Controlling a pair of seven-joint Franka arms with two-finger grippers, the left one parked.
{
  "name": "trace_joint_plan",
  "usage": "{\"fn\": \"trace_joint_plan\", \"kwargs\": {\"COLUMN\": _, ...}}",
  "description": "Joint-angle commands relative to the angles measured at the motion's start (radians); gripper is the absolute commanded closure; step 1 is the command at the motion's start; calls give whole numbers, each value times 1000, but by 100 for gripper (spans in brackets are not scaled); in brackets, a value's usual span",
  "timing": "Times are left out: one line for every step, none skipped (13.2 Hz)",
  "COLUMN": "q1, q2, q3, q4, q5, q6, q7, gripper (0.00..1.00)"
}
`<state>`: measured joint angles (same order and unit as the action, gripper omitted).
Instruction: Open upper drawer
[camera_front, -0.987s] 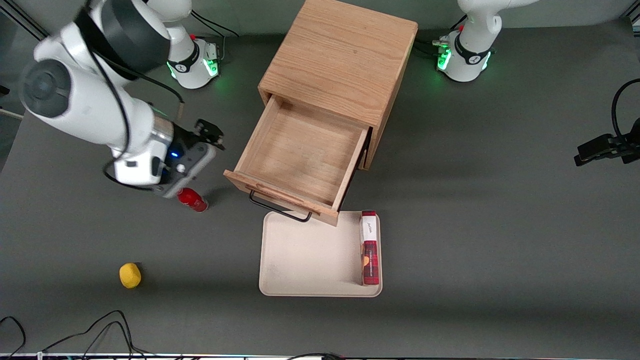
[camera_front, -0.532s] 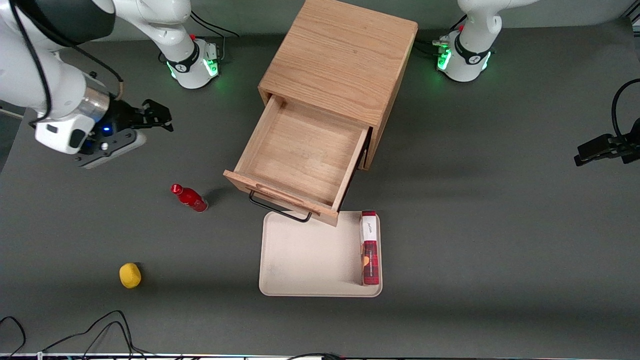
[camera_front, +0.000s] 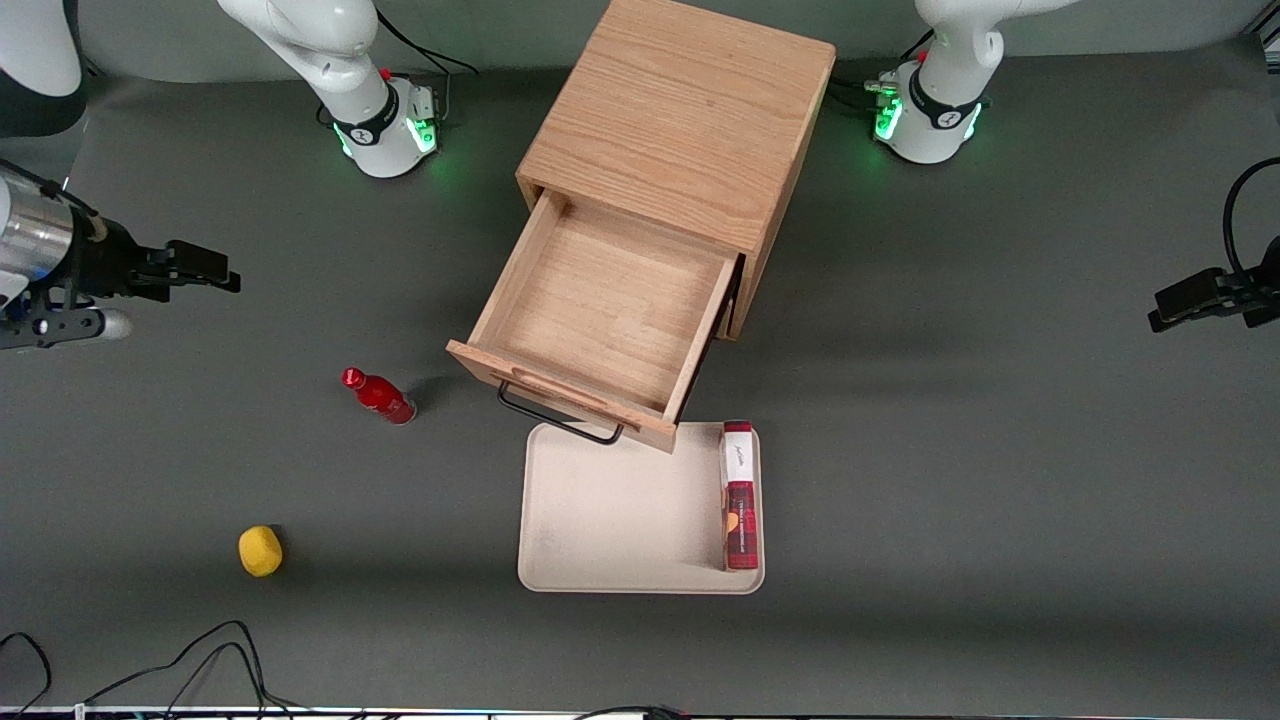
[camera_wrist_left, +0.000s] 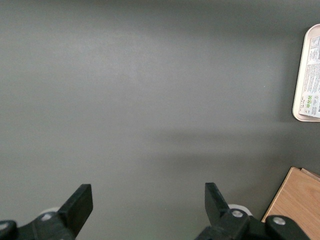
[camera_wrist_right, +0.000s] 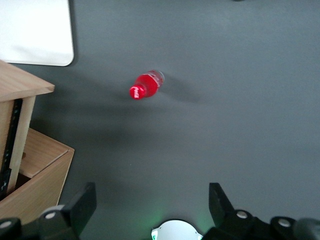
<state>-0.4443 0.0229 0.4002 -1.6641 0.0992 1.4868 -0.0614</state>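
Withdrawn toward its table end, tool (camera_front: 205, 268) gapes wide, red bottle (camera_front: 379, 396) beside open upper drawer (camera_front: 600, 320).

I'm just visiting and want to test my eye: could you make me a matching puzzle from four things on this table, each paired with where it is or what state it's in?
Things:
1. light-oak upper drawer
2. small red bottle
3. red and white carton
4. black two-finger pincer

Places or states:
A. lying in the beige tray
B. pulled out, nothing inside
C. open, holding nothing, at the working arm's end of the table
D. on the grey table, beside the drawer front

Pairs: 1-B, 2-D, 3-A, 4-C
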Motion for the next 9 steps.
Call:
{"fn": "trace_joint_plan", "kwargs": {"q1": -39, "q2": 1, "q3": 11, "q4": 0, "q5": -10, "q6": -29, "q7": 32, "gripper": 0}}
{"fn": "trace_joint_plan", "kwargs": {"q1": -54, "q2": 8, "q3": 5, "q4": 6, "q5": -9, "q6": -54, "q7": 40, "gripper": 0}}
{"fn": "trace_joint_plan", "kwargs": {"q1": -83, "q2": 8, "q3": 2, "q4": 12, "q5": -6, "q6": -71, "q7": 41, "gripper": 0}}
{"fn": "trace_joint_plan", "kwargs": {"q1": -96, "q2": 8, "q3": 0, "q4": 23, "q5": -6, "q6": -82, "q7": 38, "gripper": 0}}
{"fn": "trace_joint_plan", "kwargs": {"q1": -108, "q2": 8, "q3": -1, "q4": 30, "q5": -6, "q6": -92, "q7": 28, "gripper": 0}}
{"fn": "trace_joint_plan", "kwargs": {"q1": -119, "q2": 8, "q3": -1, "q4": 41, "q5": -10, "q6": -100, "q7": 29, "gripper": 0}}
{"fn": "trace_joint_plan", "kwargs": {"q1": -120, "q2": 5, "q3": -1, "q4": 47, "q5": -19, "q6": -102, "q7": 31, "gripper": 0}}
{"fn": "trace_joint_plan", "kwargs": {"q1": -119, "q2": -3, "q3": 0, "q4": 46, "q5": -50, "q6": -103, "q7": 28, "gripper": 0}}
{"fn": "trace_joint_plan", "kwargs": {"q1": -117, "q2": -8, "q3": 6, "q4": 46, "q5": -73, "q6": -120, "q7": 25, "gripper": 0}}
